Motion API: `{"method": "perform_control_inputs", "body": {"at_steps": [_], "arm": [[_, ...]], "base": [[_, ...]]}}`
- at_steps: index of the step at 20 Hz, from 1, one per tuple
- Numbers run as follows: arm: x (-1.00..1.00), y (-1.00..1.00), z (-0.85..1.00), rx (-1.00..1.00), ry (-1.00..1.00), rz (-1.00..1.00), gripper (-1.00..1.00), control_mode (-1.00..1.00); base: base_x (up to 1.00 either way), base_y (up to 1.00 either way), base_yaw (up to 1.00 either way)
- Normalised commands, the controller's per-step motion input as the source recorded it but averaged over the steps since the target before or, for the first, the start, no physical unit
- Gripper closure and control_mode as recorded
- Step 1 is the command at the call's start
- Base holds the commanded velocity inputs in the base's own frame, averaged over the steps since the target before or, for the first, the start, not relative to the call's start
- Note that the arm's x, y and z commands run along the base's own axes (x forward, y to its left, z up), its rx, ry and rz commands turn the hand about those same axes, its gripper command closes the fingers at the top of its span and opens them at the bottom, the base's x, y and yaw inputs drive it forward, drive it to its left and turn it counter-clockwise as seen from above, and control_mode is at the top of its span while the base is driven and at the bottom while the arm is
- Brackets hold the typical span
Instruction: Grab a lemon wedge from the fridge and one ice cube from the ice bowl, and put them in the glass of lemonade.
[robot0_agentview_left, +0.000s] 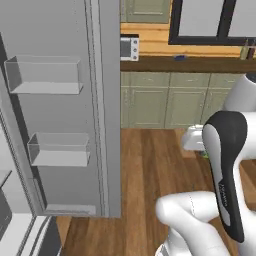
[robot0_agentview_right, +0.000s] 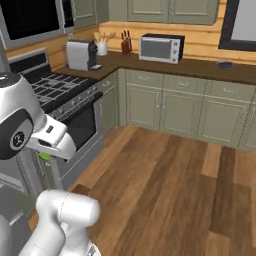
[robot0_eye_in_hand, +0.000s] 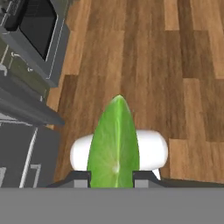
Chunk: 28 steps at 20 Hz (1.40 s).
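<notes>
Left base view looks forward past the open grey steel fridge door (robot0_agentview_left: 60, 110) at frame left. Right base view faces pale green cabinets (robot0_agentview_right: 175, 107), shared with the left. Hand view points down, close over brown wood plank floor (robot0_eye_in_hand: 144, 61).

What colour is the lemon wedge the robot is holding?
Bright green, paler toward its middle; the lemon wedge shows best in the hand view.

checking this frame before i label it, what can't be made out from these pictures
- Fridge, left base view: only the open door with its bins and a strip of the interior show; the shelves are cut off by the left edge.
- End effector, hand view: its fingertips show on either side of the green wedge clamped between them, but its lower end is cut off at the bottom.
- Small green patch, right base view: mostly hidden behind the white arm.
</notes>
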Motion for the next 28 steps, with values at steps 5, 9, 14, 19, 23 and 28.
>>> {"method": "perform_control_inputs", "body": {"at_steps": [5, 9, 14, 19, 23, 28], "arm": [[0.00, 0.00, 0.00, 0.00, 0.00, 0.00, 1.00, 1.00], [0.00, 0.00, 0.00, 0.00, 0.00, 0.00, 1.00, 1.00], [0.00, 0.00, 0.00, 0.00, 0.00, 0.00, 1.00, 1.00], [0.00, 0.00, 0.00, 0.00, 0.00, 0.00, 1.00, 1.00], [0.00, 0.00, 0.00, 0.00, 0.00, 0.00, 1.00, 1.00], [0.00, 0.00, 0.00, 0.00, 0.00, 0.00, 1.00, 1.00]], "base": [[0.36, -0.78, -0.22], [1.00, -0.06, 0.07], [1.00, -0.17, 0.12], [1.00, -0.45, 0.17], [1.00, -0.49, 0.49], [0.77, -0.11, 0.85]]}}
